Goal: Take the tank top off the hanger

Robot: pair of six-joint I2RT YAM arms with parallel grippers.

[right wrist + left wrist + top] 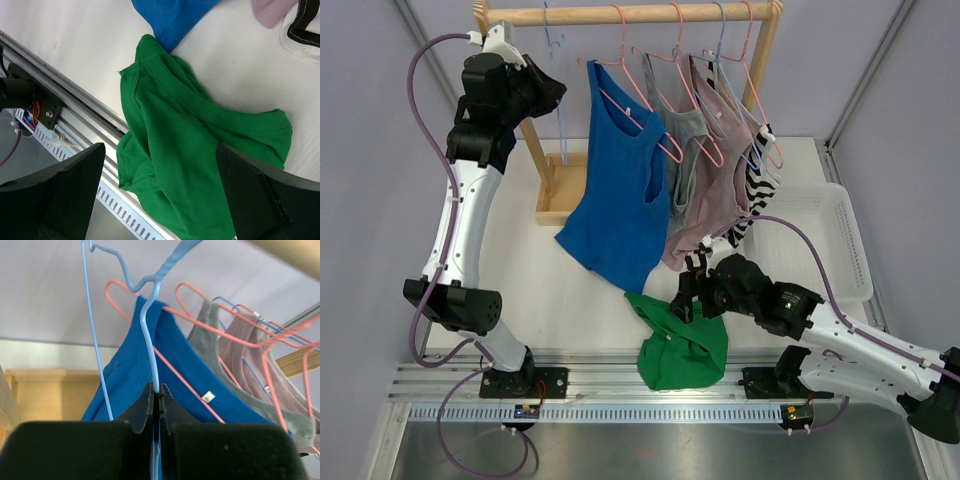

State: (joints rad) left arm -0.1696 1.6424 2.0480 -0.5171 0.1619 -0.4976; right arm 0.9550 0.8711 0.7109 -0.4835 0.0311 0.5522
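My left jaws are pinched fully shut on the thin wire of a bare light-blue hanger [150, 325], up at the wooden rack [630, 14], with the wire running straight up out of the seam between them. My right jaws stand wide apart and hold nothing. They hang low over the table [550, 300], and the green tank top [190, 150] lies directly beneath the gap between the two fingers [65, 190], apart from them. That top is off any hanger, crumpled in a heap at the near edge of the table, and its lower folds spill over the aluminium rail [75, 95]. It is a ribbed knit in solid bright green with stitched hems, and one strap end points up toward the hem of the blue tank top [620, 190]. The blue one hangs on a pink hanger [200, 320] just beside the wire I grip. From my left wrist I see a small white tag [209, 397] on the blue cloth; any print on it is too small to read. I can read no writing on the green top.
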